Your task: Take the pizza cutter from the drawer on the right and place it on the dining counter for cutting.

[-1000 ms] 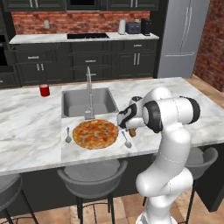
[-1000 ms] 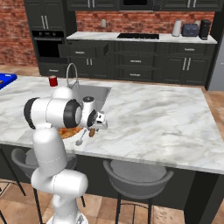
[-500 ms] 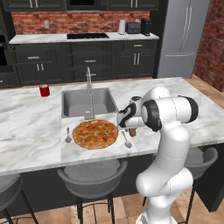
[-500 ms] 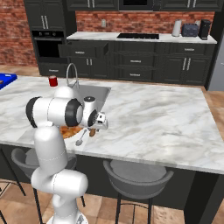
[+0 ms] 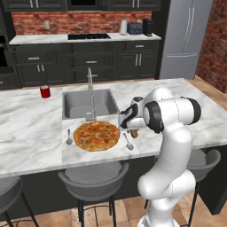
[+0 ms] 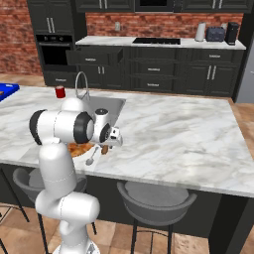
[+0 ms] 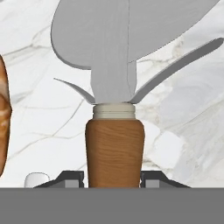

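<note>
Between the pincer's two tips sits the brown handle of the pizza cutter, clamped firmly, its grey wheel pointing ahead and held low over the marble tabletop of the dining island. To finish well, the cutter should in my judgement be lowered until it rests flat on bare marble before the tips part, so it does not drop or roll. Just beside the pincer lies a silver spoon, with the pizza beyond it and the sink behind, all best avoided.
</note>
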Controlling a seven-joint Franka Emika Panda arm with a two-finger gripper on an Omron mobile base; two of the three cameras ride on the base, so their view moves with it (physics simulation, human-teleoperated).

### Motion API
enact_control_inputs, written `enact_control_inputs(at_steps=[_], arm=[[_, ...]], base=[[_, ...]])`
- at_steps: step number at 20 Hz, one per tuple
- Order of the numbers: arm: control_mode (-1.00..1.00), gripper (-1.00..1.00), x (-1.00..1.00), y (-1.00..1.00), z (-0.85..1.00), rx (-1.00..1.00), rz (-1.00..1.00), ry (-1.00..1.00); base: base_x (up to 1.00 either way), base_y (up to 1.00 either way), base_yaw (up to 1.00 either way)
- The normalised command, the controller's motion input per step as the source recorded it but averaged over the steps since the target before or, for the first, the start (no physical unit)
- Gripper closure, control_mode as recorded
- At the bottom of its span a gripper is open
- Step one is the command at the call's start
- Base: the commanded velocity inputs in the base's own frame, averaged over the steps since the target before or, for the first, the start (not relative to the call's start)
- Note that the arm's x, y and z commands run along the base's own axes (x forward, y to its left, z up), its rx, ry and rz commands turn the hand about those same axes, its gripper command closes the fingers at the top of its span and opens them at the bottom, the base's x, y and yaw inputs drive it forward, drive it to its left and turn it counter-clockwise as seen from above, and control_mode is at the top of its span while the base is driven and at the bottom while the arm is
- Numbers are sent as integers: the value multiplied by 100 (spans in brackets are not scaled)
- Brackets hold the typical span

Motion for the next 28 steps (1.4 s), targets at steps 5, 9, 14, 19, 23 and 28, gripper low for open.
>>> enact_control_inputs(at_steps=[5,9,14,19,23,28], arm=[[-100,100,0,0,0,0,0,0],[-100,100,0,0,0,0,0,0],[-100,-100,0,0,0,0,0,0],[-100,-100,0,0,0,0,0,0],[-100,-100,0,0,0,0,0,0],[-100,-100,4,-5,1,2,0,2]], base=[[0,0,0],[0,0,0],[0,0,0],[0,0,0],[0,0,0],[0,0,0]])
